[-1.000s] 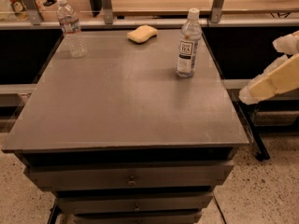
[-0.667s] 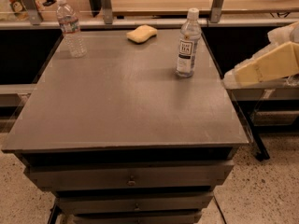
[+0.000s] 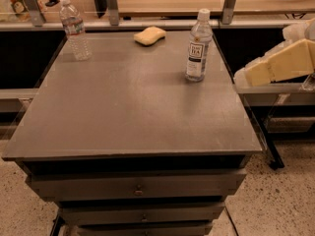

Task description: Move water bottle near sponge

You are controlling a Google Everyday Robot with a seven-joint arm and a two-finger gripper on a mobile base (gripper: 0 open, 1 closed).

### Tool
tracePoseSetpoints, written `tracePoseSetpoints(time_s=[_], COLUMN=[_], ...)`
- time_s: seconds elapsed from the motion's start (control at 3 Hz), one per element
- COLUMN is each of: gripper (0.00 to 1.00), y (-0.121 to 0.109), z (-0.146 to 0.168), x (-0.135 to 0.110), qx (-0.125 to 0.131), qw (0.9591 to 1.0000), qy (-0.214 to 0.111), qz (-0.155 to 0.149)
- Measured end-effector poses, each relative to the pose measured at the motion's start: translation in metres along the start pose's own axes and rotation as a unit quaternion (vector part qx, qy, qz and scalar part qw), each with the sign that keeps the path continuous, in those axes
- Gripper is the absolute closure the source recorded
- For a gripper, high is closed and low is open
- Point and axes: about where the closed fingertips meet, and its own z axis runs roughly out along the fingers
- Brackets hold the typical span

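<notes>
Only slightly has the gripper moved since a second ago, still in view just beyond the right edge of the table. The other things stand where they stood. The gripper's yellowish padded wedge hangs off the table's side, over a grey ledge, pointing toward the table and touching nothing on it. It is spread fully open; it holds nothing.

Nearest to it stands one tall smooth bottle with a white cap and a dark rectangular label, upright near the table's right rear. Its contents cannot be made out.

Farther left, at the rear middle, lies one pale yellow sponge, flat on the top, apart from both bottles.

Farthest from the gripper, at the left rear corner, stands the one water bottle, ribbed, clear, white-capped, upright. It is well apart from the sponge. What it holds cannot be told.

So: two bottles, one sponge, one gripper.

Below the top, closed drawers are stacked at the front; their contents are hidden.
</notes>
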Motion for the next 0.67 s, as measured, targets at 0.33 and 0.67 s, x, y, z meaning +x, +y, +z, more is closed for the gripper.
tracePoseSetpoints(time_s=[0.33, 0.67], gripper=[0.0, 0.0], y=[0.025, 0.084], z=[0.022, 0.053], x=[0.007, 0.004], qx=[-0.023, -0.054], qw=[0.9992, 0.9962], qy=[0.0, -0.031], qz=[0.032, 0.061])
